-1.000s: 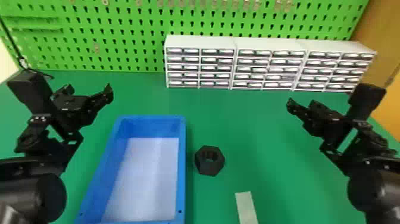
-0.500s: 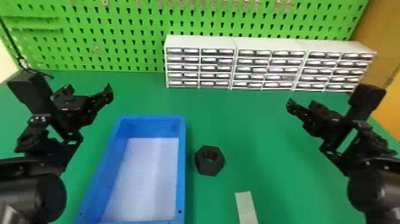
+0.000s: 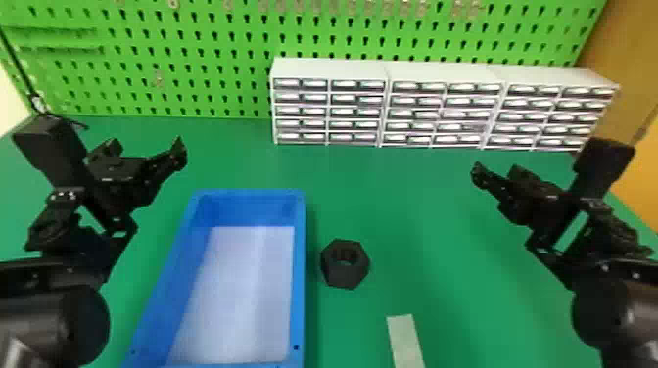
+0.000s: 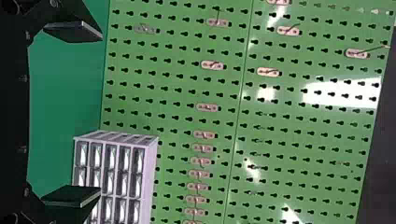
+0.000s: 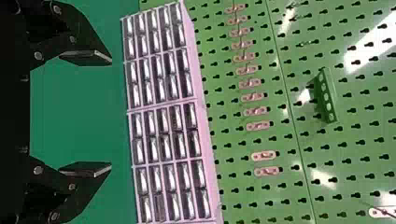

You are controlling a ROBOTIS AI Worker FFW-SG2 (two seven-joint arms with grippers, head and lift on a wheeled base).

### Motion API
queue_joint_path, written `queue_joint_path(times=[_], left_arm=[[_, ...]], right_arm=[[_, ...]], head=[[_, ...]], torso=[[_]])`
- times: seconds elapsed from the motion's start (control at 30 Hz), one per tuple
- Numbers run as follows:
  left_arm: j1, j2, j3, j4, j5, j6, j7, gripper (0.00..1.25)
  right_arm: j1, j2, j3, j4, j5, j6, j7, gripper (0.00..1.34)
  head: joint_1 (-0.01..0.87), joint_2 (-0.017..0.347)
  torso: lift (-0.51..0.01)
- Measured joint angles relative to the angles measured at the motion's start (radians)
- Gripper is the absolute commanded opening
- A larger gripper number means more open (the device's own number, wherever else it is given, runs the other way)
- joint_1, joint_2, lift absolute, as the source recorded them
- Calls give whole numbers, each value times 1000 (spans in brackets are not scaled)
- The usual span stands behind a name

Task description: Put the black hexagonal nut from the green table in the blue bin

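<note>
The black hexagonal nut [image 3: 345, 264] lies flat on the green table [image 3: 440, 274], a little to the right of the blue bin [image 3: 299, 274], not touching it. Inside the bin only its pale floor shows. My left gripper [image 3: 144, 151] is held above the table, beyond the bin's left side; in its wrist view the left gripper [image 4: 100, 114] has its two fingers wide apart with nothing between them. On the right side, my right gripper [image 3: 497, 173] hangs over the table, well away from the nut; the right gripper [image 5: 111, 114] is likewise open and holds nothing in its wrist view.
White drawer cabinets [image 3: 382, 103] stand in a row at the back of the table, against a green pegboard [image 3: 196, 58]. A pale strip [image 3: 405, 340] lies near the front, to the right of the nut. A dark cable [image 3: 19, 63] hangs at the far left.
</note>
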Motion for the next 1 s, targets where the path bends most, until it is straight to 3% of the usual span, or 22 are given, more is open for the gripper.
queue_joint_path(times=[0.43, 1.0], left_arm=[[-1, 0, 3, 0, 0, -1, 0, 1123], [4, 0, 9, 0, 0, -1, 0, 1123]], right_arm=[[-10, -4, 2, 0, -8, 29, 0, 873], [-62, -47, 64, -79, -15, 349, -29, 873]], head=[[692, 8], [692, 8]], torso=[[-97], [-97]])
